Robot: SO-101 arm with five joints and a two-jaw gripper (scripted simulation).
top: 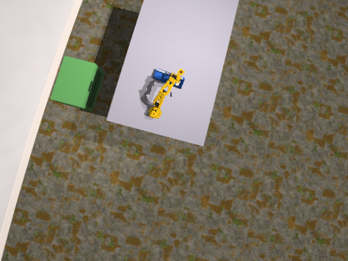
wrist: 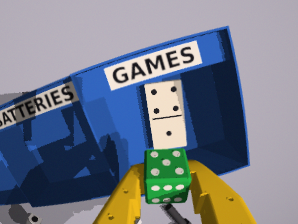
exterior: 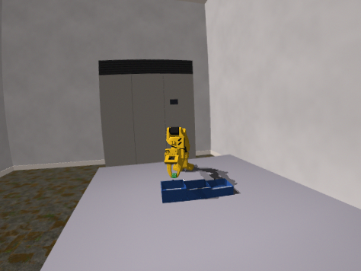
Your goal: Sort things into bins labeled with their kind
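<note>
Yellow gripper [wrist: 168,196] fingers are squeezed tight on a green die [wrist: 166,175] with white dots. One yellow finger [wrist: 113,219] is on each side of the die, and both press against it. The die is up in the air, just over the near edge of the blue bin [wrist: 220,96].

Under the die, on the table [wrist: 266,3] between the fingers, lies a small dark thing [wrist: 176,216]. It may be a screw, but it is too small to tell. Another tiny one [wrist: 33,221] lies off to the left in the shadow.

Past the die is the part of the bin with a white label that says GAMES [wrist: 156,64]. A cream domino [wrist: 164,115] with black dots lies flat inside that part, right behind the die. Next to it, on the left, is another part of the bin with a label that says BATTERIES [wrist: 39,106].

From the outside view, the blue bin [exterior: 196,189] is one long box with three parts in a row. It sits flat on the gray table [exterior: 228,236]. The yellow arm [exterior: 176,150] bends down over the left end of it, with the die [exterior: 174,175] at its tip.

Far behind the table is a big gray cabinet [exterior: 146,114] against the wall. From above, a green box [top: 75,82] stands on the floor beside the table.
</note>
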